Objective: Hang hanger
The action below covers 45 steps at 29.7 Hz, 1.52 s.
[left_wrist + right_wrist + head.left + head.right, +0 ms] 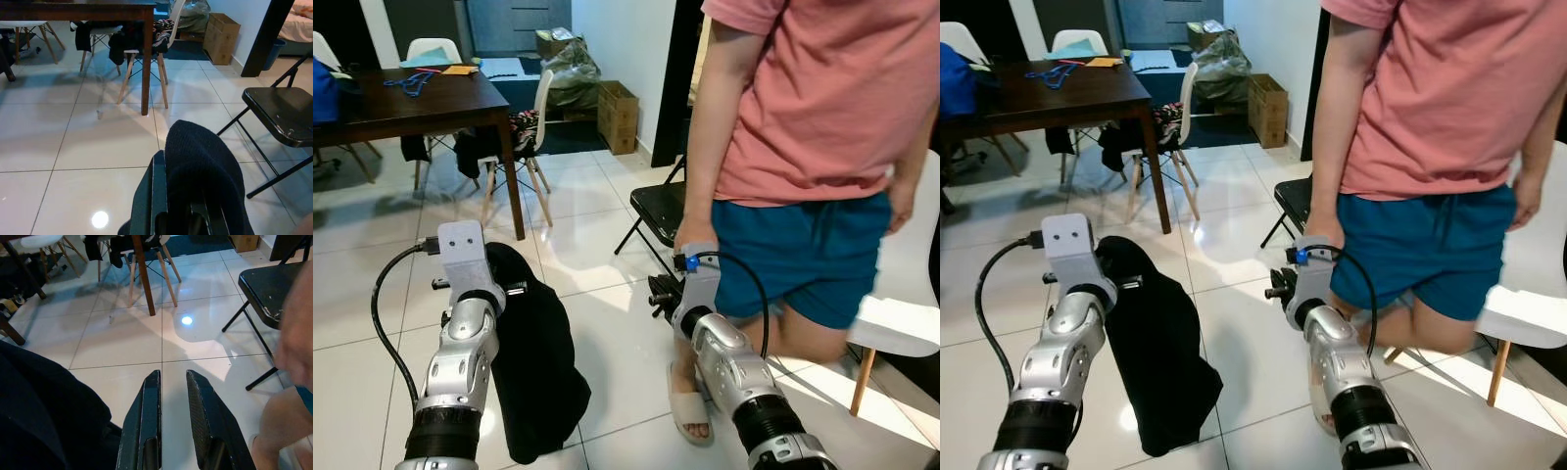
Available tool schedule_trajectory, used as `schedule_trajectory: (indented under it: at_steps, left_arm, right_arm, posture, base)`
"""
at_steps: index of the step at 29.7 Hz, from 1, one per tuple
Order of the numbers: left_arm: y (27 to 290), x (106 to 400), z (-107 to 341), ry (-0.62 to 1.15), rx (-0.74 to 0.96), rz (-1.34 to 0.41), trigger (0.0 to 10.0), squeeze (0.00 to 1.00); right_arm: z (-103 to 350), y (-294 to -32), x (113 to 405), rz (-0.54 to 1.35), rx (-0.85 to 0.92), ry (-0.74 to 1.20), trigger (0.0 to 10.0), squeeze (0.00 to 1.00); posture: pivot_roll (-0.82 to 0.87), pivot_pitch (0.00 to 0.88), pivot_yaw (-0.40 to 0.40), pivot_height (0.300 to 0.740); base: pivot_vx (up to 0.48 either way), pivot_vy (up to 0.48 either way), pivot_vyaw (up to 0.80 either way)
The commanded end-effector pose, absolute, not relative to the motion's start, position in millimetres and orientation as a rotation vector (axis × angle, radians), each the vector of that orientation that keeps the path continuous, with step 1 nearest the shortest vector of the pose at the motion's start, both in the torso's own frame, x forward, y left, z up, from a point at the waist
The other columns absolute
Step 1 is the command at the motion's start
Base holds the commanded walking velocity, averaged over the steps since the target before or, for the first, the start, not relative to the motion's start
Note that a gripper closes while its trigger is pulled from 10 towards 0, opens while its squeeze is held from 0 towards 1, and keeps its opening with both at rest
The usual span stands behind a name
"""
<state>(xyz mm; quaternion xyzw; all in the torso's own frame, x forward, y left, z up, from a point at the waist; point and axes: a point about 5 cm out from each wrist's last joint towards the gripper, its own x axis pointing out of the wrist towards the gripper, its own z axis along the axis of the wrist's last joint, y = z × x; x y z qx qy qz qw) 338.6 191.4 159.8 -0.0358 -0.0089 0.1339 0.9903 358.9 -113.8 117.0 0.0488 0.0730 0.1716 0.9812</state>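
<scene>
Right now the left gripper [178, 215] is closed on a black garment [536, 362]. In the left wrist view the soft, knit-looking cloth bulges up over the black fingers [157, 196] and hides most of them, so how tight they sit cannot be told. From the head views the garment hangs down from the gripper in one long dark fold (like a limp bag) and its low end almost reaches the shiny white tile floor [597, 333]. A hanger cannot be made out under the cloth.

The right gripper [173, 411] holds nothing. Its two long black fingers stand a narrow gap apart, with bare tile showing between them. The garment lies off to its left side, close but not touching the fingers.

A person in a pink shirt [822, 88] and blue shorts [803, 255] stands just beside the right arm. The person's hand [693, 233] hangs just beyond the grey wrist part of that arm. One foot in a pale slipper [690, 406] is on the floor next to the arm.

A black folding chair [281, 112] with thin metal legs stands behind the grippers. Farther back is a dark wooden table [421, 98] with white chairs [533, 127] around it. Clothes are draped on one chair. A brown cardboard box [617, 116] sits by the wall.
</scene>
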Motion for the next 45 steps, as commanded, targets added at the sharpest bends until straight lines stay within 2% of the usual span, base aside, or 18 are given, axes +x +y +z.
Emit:
schedule_trajectory:
  at_steps: [1, 5, 12, 27, 35, 38, 39, 45]
  left_arm:
    - [189, 337, 160, -0.022, -0.088, 0.265, 10.0, 0.0]
    - [184, 335, 160, -0.025, -0.098, 0.261, 10.0, 0.0]
    - [184, 336, 165, -0.038, -0.1, 0.257, 10.0, 0.0]
    - [191, 338, 175, -0.055, -0.068, 0.246, 10.0, 0.0]
    - [193, 342, 180, -0.046, -0.076, 0.24, 10.0, 0.0]
    - [194, 349, 187, -0.058, -0.057, 0.232, 10.0, 0.0]
    - [197, 352, 191, -0.066, -0.063, 0.238, 10.0, 0.0]
    - [192, 356, 195, -0.07, -0.073, 0.21, 10.0, 0.0]
  right_arm:
    - [119, -111, 360, 0.356, 0.09, 0.137, 10.0, 0.0]
    - [118, -108, 358, 0.37, 0.07, 0.121, 10.0, 0.0]
    - [117, -104, 355, 0.394, 0.074, 0.112, 10.0, 0.0]
    - [130, -114, 363, 0.336, 0.136, 0.074, 10.0, 0.0]
    - [136, -116, 364, 0.322, 0.196, 0.063, 10.0, 0.0]
    - [137, -113, 366, 0.327, 0.176, 0.066, 10.0, 0.0]
    - [138, -112, 368, 0.325, 0.164, 0.064, 10.0, 0.0]
    - [139, -111, 369, 0.325, 0.162, 0.053, 10.0, 0.0]
  posture:
    - [0.03, 0.046, -0.052, 0.74]
    - [0.04, 0.035, -0.059, 0.74]
    - [0.04, 0.047, -0.058, 0.74]
    - [0.05, 0.06, -0.049, 0.74]
    - [0.05, 0.077, -0.08, 0.74]
    - [0.06, 0.052, -0.085, 0.74]
    - [0.05, 0.092, -0.08, 0.74]
    - [0.05, 0.088, -0.078, 0.74]
  base:
    - [0.405, 0.0, 0.0]
    - [0.409, 0.0, 0.0]
    - [0.41, 0.0, 0.78]
    - [0.408, 0.0, 0.0]
    - [0.411, 0.0, 0.0]
    - [0.416, 0.0, 0.0]
    - [0.42, 0.0, 0.0]
    - [0.418, 0.0, -0.15]
